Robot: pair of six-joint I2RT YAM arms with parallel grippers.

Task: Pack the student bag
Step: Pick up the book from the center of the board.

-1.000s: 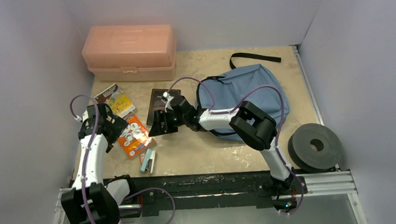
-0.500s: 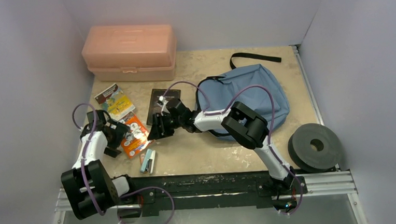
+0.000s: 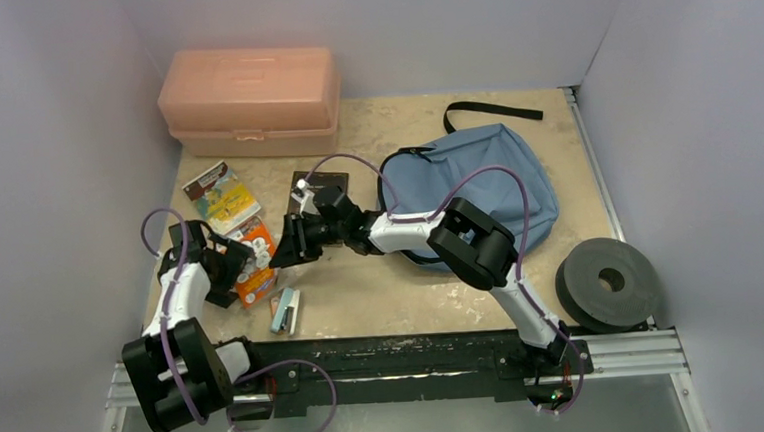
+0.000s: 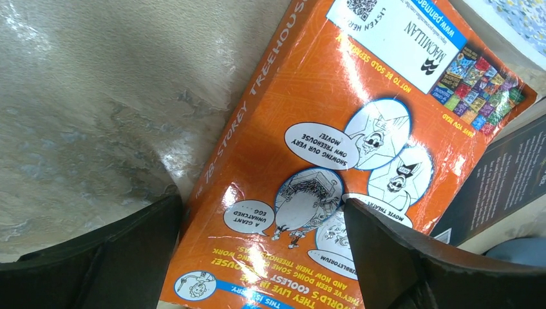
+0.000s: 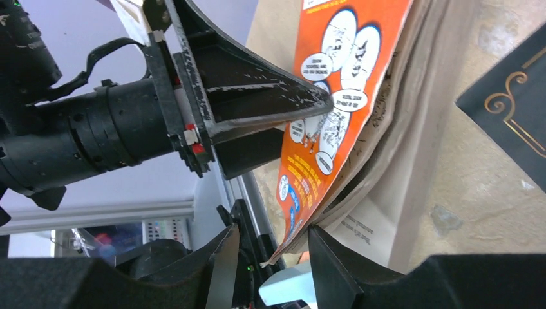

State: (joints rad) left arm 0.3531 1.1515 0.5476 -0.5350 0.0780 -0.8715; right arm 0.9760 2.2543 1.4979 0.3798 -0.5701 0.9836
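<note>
The student bag [image 3: 501, 174] lies on the counter [image 3: 403, 295], to the right of our right hand [image 3: 290, 247]. That hand's fingers sit on either side of the raised edge of the orange book [image 4: 309, 161]; we cannot tell whether they pinch it. Our left hand [image 3: 227, 268], spread wide, straddles the book's opposite end.

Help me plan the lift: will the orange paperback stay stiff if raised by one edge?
Probably floppy: the orange paperback visibly bows, pages fanning apart, in the right wrist view. Likely slippery too; its glossy cover shows glare. Seemingly light, though thick.
</note>
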